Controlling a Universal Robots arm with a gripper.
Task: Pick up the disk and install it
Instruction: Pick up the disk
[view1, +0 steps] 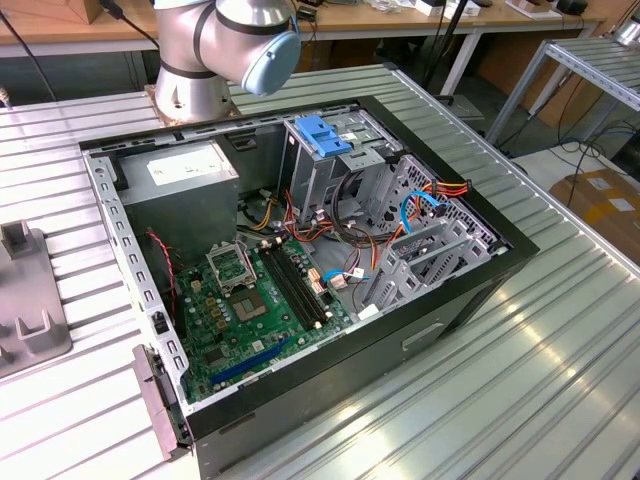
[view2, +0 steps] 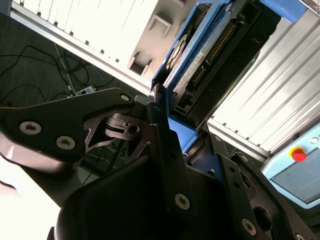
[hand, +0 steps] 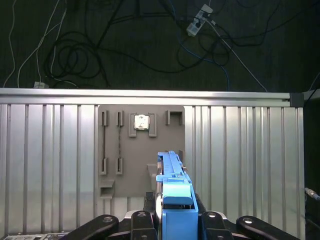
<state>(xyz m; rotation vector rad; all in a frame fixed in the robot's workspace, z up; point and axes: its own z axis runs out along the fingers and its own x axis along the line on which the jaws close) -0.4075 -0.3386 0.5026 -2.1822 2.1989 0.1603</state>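
gripping the disk (hand: 174, 197) edge-on, gripper (hand: 175, 222) jaws clamped on its blue rails. poised over a grey fixture plate (hand: 140, 150).

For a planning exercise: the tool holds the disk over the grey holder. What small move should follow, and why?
Probably swing the arm toward the open computer case: the tool is shut on the disk, clear above the grey holder, and the metal drive bays look empty.

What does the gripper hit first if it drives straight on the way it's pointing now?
Probably the flat grey slotted fixture plate on the ribbed aluminium table; the blue-railed grey metal disk clamped in the jaws leads and would touch first. Gap unclear.
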